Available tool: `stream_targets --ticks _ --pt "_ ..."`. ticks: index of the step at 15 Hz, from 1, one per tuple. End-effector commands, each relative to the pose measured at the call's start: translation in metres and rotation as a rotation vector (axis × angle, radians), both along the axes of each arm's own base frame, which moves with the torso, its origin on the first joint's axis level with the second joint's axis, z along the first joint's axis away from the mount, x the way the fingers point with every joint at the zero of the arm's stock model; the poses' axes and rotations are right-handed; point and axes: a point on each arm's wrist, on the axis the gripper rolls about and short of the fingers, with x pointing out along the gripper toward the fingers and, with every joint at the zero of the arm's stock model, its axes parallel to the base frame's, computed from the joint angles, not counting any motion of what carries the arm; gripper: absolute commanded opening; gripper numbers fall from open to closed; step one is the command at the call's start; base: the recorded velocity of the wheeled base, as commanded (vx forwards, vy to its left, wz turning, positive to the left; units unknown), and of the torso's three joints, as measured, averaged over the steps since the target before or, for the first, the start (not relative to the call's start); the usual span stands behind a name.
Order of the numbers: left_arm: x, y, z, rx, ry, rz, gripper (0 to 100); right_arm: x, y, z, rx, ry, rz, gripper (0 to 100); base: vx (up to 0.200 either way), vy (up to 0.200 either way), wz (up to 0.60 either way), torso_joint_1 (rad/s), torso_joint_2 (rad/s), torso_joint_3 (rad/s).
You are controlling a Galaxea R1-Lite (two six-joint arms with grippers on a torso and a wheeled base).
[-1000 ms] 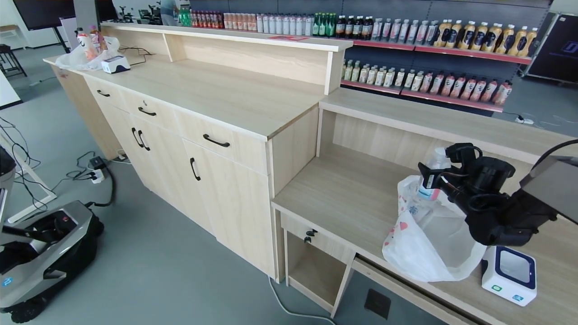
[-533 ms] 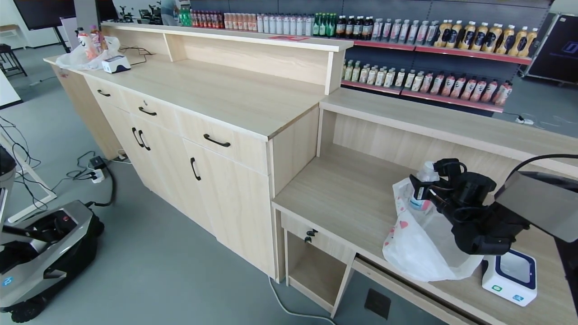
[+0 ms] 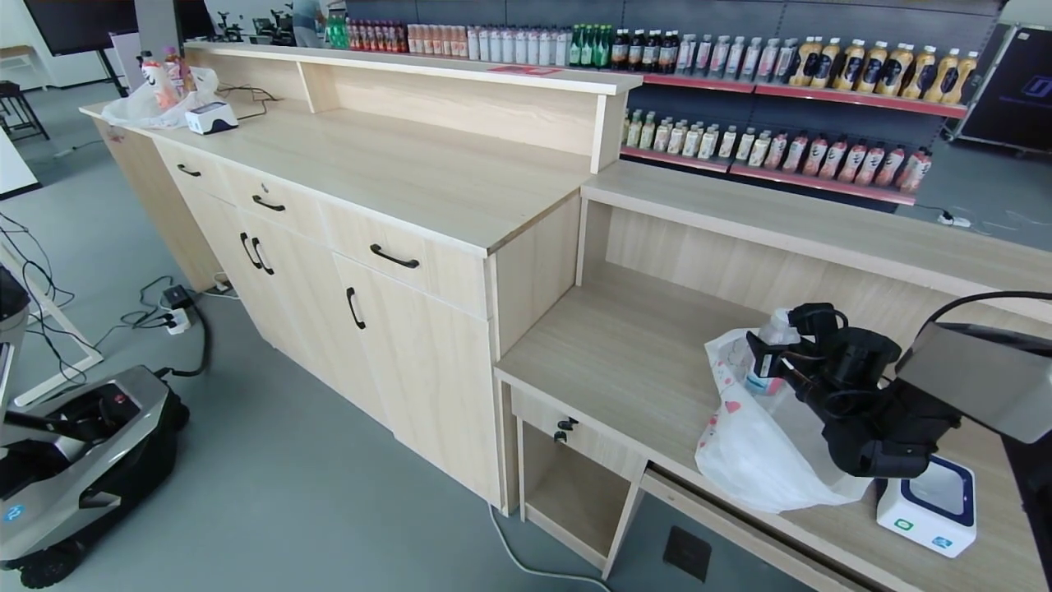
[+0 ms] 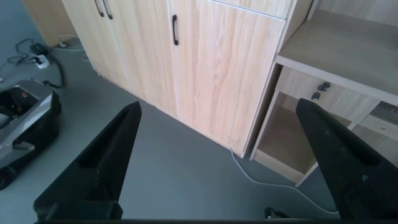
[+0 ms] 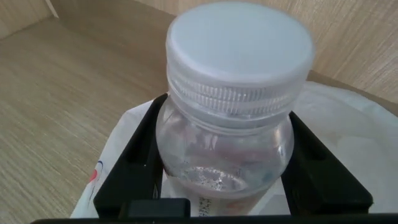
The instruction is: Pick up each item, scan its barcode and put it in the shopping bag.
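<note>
Over the open mouth of the white shopping bag [image 3: 756, 448] hangs a clear bottle [image 3: 772, 330] with a white cap. My right gripper [image 3: 781, 344] is opening around it, on the low wooden counter [image 3: 625, 353] at the right. In the right wrist view the bottle [image 5: 233, 112] stands upright between the black fingers [image 5: 134, 168], with the bag [image 5: 351, 118] below it. A white barcode scanner [image 3: 927, 503] sits on the counter just right of the bag. My left gripper [image 4: 217, 162] is open and holds nothing, above the grey floor in front of the cabinet doors.
A taller counter with drawers and doors [image 3: 394, 164] adjoins the low one on the left. Shelves of bottles [image 3: 781, 62] line the back wall. Another bag and scanner [image 3: 177, 107] stand at the tall counter's far end. Cables [image 3: 164, 316] lie on the floor.
My right gripper has come down and a little left with the bottle, from above the bag to its mouth. The left gripper was already open and has not moved.
</note>
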Motion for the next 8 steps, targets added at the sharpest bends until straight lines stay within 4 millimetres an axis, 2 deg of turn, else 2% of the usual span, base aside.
stream_targets --ticks 1,2,3,5,6,8 --pt "0.0 0.0 0.0 0.0 0.0 0.0 100 -0.004 -0.001 -0.005 -0.001 0.026 -0.004 0 0.0 0.0 0.0 0.0 0.0 0.0" --pt "0.0 0.0 0.0 0.0 0.0 0.0 100 -0.007 -0.003 -0.006 0.0 0.036 -0.008 100 0.0 0.0 0.0 0.0 0.0 0.0" --pt "0.0 0.0 0.0 0.0 0.0 0.0 100 -0.008 -0.004 -0.007 0.0 0.04 -0.01 100 0.0 0.0 0.0 0.0 0.0 0.0" --pt "0.0 0.0 0.0 0.0 0.0 0.0 100 -0.01 -0.006 0.01 0.003 0.01 -0.015 100 0.0 0.0 0.0 0.0 0.0 0.0" --pt "0.0 0.0 0.0 0.0 0.0 0.0 100 -0.012 -0.006 0.028 0.005 -0.019 -0.013 100 0.0 0.0 0.0 0.0 0.0 0.0" --pt "0.0 0.0 0.0 0.0 0.0 0.0 100 -0.03 -0.005 0.074 0.004 -0.05 -0.016 100 0.0 0.0 0.0 0.0 0.0 0.0"
